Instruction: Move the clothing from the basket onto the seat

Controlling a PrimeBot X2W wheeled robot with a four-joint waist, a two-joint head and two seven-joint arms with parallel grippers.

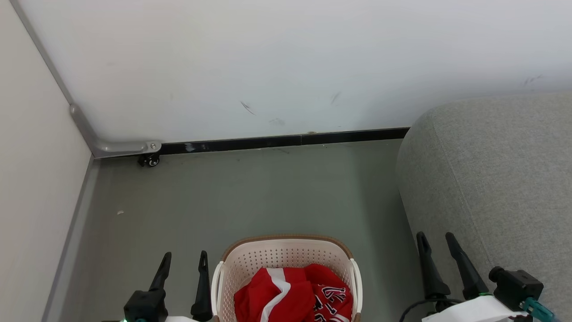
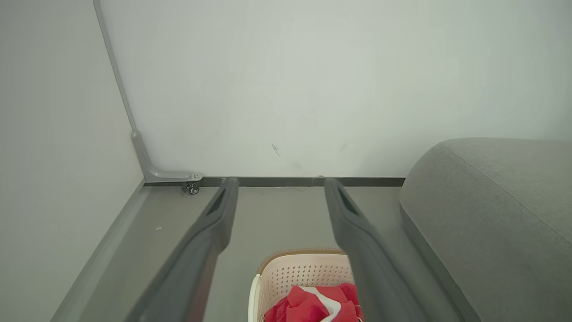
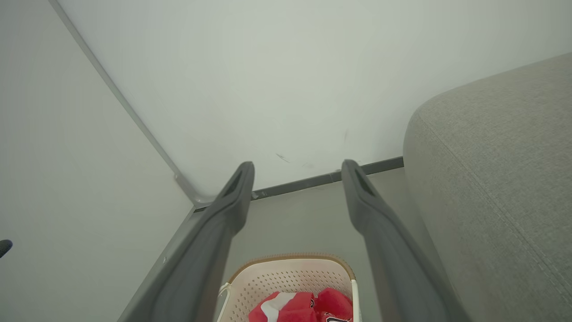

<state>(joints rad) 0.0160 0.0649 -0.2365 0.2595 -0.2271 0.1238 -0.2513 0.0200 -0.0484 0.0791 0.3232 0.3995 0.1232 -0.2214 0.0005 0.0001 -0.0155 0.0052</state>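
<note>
White wall (image 1: 286,67) across the far side. Grey-green floor (image 1: 246,192) below it, black skirting strip (image 1: 286,142) at the join.

Large grey woven-fabric cushion seat (image 1: 491,179) takes up the right, rounded corner toward the wall. A strip of bare floor lies between it and the basket.

Cream-white perforated plastic basket (image 1: 286,252), brown rim, stands on the floor near centre. Its near end is cut off by the picture edge, so its long axis cannot be confirmed; it looks to run near-to-far.

Red clothing (image 1: 290,299) lies inside the basket, heaped below the rim. Shorts (image 1: 272,295) with a white stripe sit on the left, jersey (image 1: 330,297) with black-white lettering on the right, the two touching. The heap is crumpled with no clear long axis. The white stripe slants from far centre toward near left.

Handling, as judged: light, limp, probably slick sports fabric. It will sag and trail when lifted, and one garment may drag the other. Best hold looks like a raised fold on top of the shorts, pinched deep.

Left gripper (image 1: 185,255) hangs just left of the basket's handle, right gripper (image 1: 434,235) close beside the seat's flank. Both point toward the wall, fingers (image 2: 214,223) spread and empty.
</note>
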